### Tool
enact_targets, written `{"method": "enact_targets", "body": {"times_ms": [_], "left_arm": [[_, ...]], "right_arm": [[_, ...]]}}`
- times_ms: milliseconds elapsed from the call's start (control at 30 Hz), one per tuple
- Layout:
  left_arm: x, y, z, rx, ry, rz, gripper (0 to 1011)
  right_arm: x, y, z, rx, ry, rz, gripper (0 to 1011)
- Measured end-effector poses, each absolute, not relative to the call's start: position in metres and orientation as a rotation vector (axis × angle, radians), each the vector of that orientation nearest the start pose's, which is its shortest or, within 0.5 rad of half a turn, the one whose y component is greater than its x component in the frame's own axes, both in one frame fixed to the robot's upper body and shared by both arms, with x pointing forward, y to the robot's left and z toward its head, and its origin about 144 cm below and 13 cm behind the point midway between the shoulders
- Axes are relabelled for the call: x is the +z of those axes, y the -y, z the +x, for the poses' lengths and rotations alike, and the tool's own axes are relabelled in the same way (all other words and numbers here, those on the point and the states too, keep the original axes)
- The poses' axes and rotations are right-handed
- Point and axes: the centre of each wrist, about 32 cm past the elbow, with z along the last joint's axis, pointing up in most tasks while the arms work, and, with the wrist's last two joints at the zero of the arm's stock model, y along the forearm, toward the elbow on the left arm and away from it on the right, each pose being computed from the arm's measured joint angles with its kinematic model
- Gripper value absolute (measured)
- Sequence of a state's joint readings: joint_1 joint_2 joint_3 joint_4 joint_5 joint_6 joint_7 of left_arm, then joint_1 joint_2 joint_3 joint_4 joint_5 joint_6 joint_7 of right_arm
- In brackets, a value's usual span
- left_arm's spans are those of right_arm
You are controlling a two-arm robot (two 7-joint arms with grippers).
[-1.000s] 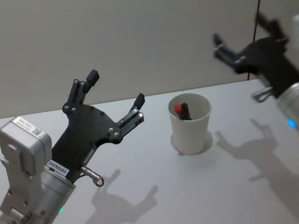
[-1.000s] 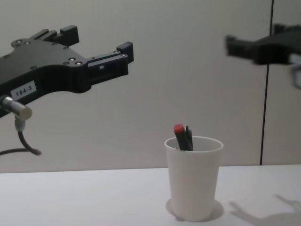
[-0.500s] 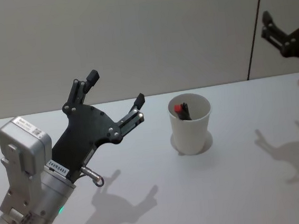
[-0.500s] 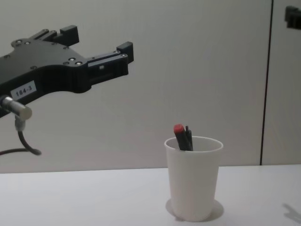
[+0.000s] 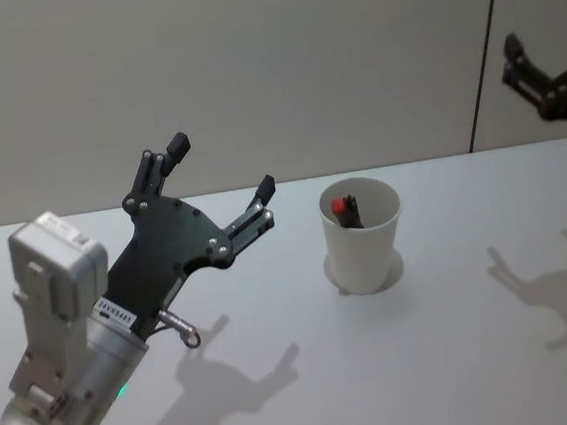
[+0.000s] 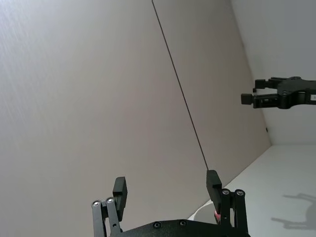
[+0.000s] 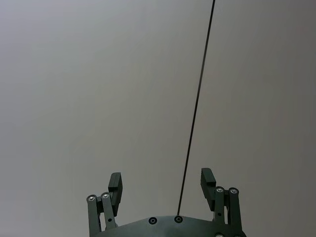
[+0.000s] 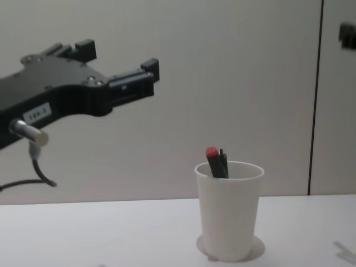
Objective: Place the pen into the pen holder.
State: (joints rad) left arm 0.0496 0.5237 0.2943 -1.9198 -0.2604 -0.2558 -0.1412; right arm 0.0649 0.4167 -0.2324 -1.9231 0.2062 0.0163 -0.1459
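The pen holder (image 5: pixel 364 245), a plain white paper cup, stands upright on the table right of centre; the chest view shows the cup (image 8: pixel 229 214) from the side. The pen (image 5: pixel 345 210), dark with a red cap, leans inside it, its top (image 8: pixel 214 160) sticking above the rim. My left gripper (image 5: pixel 221 164) hangs open and empty in the air to the left of the cup, well above the table, and shows large in the chest view (image 8: pixel 118 58). My right gripper (image 5: pixel 510 60) is raised at the far right, open and empty, away from the cup.
The white table (image 5: pixel 299 372) carries the shadows of both grippers. A pale wall with a thin dark vertical seam (image 5: pixel 484 52) stands behind. The left wrist view shows the right gripper (image 6: pixel 254 95) far off against that wall.
My right gripper has pulled away from the cup, to the right edge, empty. The left arm has shifted slightly. Pen and cup have not moved.
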Motion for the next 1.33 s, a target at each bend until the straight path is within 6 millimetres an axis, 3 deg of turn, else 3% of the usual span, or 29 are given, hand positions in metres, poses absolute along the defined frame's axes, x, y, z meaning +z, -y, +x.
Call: {"method": "enact_targets", "body": {"times_ms": [367, 633, 1033, 1333], "left_arm": [[1.212, -0.231, 0.442, 1.032, 0.361, -0.098, 1001], [1.207, -0.218, 0.463, 1.073, 0.319, -0.036, 1001], [1.205, -0.201, 0.488, 1.118, 0.274, 0.049, 1001], [1.204, -0.198, 0.492, 1.124, 0.268, 0.061, 1001]], "right_arm": [[1.213, 0.238, 0.447, -1.282, 0.173, 0.053, 1001], [1.192, 0.237, 0.444, -1.238, 0.088, 0.029, 1001], [1.189, 0.237, 0.443, -1.231, 0.075, 0.026, 1001], [1.189, 0.237, 0.443, -1.230, 0.075, 0.026, 1001]]}}
